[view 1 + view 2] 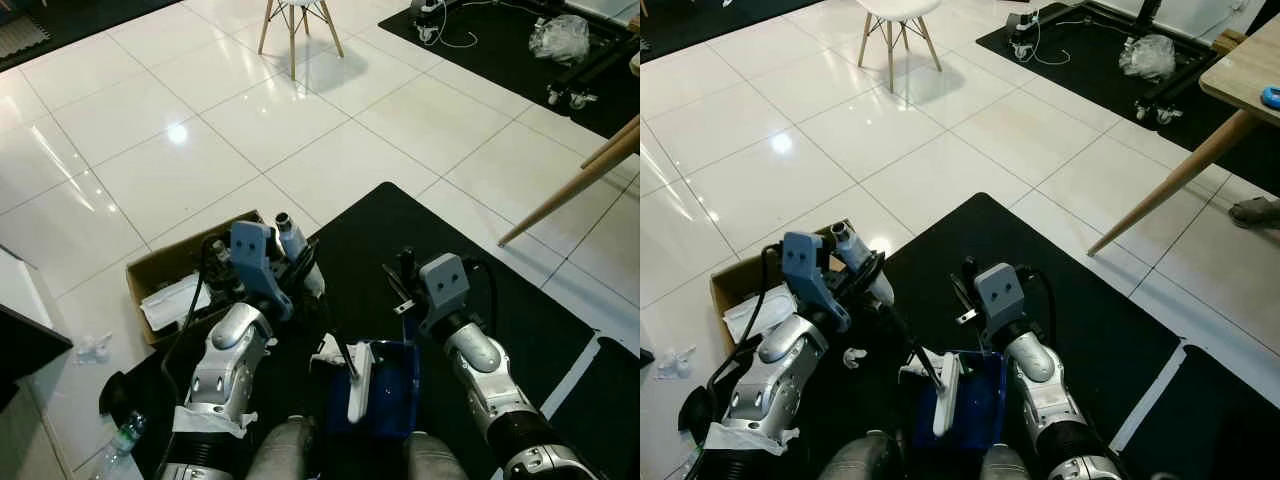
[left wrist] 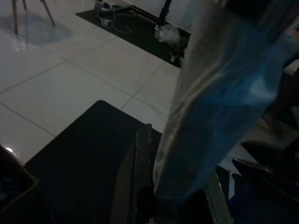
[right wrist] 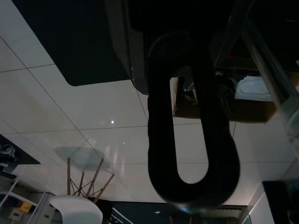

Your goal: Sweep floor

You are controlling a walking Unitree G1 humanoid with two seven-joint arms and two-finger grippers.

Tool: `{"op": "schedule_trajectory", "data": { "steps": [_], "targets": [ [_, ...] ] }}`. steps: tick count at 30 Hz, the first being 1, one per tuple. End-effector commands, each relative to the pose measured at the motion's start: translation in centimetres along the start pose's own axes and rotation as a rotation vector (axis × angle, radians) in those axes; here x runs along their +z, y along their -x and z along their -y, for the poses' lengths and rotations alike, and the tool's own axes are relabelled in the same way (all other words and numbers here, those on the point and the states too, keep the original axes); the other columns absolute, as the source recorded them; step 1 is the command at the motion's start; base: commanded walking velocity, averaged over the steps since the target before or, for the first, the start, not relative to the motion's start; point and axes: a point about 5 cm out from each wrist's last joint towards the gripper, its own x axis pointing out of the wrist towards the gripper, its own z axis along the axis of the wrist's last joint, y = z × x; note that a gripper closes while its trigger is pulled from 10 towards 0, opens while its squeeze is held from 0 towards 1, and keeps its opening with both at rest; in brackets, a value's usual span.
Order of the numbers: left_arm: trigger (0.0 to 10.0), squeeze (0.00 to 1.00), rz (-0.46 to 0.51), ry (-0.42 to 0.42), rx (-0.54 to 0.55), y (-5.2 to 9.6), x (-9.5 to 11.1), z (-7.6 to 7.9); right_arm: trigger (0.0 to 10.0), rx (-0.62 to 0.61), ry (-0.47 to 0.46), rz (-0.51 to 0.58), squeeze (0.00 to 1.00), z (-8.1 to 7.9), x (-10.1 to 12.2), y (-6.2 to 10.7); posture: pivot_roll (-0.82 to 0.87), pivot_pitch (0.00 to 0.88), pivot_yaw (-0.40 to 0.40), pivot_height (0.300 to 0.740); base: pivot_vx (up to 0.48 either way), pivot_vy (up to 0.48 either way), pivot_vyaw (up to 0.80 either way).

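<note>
Left pincer (image 1: pixel 300 262) clamped on the thin black-handled white brush (image 1: pixel 358 380); right pincer (image 1: pixel 400 280)—cannot tell. Keep bristles flat toward the blue plastic dustpan (image 1: pixel 395 395).

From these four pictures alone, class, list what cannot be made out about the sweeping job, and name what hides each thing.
1. Left gripper: its fingers, hidden behind the wrist housing in the eye views; a pale blurred shape covers the left wrist view.
2. Right gripper: open or shut, too dark.
3. Dustpan: its near end, behind the robot's body.
4. Cardboard box: its contents, partly behind the left arm.
</note>
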Motion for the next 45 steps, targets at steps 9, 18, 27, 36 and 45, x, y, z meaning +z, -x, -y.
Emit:
{"op": "schedule_trajectory", "data": {
  "steps": [9, 18, 27, 36, 45],
  "targets": [
    [10.0, 0.0, 0.107, -0.105, -0.026, -1.1, 4.2, 0.3, 10.0, -0.004, -0.022, 0.014, 0.0, -0.3, 0.0, -0.1, -0.04, 0.116, 0.038, 0.74, 0.0, 0.0, 0.0],
    [10.0, 0.0, 0.121, -0.173, 0.006, -1.5, 5.1, -0.3, 10.0, -0.004, -0.021, 0.013, 0.0, -0.3, 0.0, 0.0, -0.05, 0.113, 0.04, 0.74, 0.0, 0.0, 0.0],
    [10.0, 0.0, 0.128, -0.28, 0.272, -2.4, 3.8, -2.7, 10.0, -0.001, -0.019, 0.017, 0.0, -0.4, 0.1, -0.1, -0.05, 0.114, 0.039, 0.74, 0.0, 0.0, 0.0],
    [10.0, 0.0, 0.084, -0.303, 0.387, -3.1, 1.0, -3.5, 10.0, 0.001, -0.018, 0.015, 0.0, -0.5, 0.0, -0.1, -0.07, 0.116, 0.037, 0.74, 0.0, 0.0, 0.0],
    [10.0, 0.0, 0.023, -0.31, 0.444, -3.1, -1.9, -3.7, 10.0, 0.001, -0.015, 0.014, 0.0, -0.5, 0.0, 0.0, -0.08, 0.122, 0.033, 0.74, 0.0, 0.0, 0.0]
  ]
}}
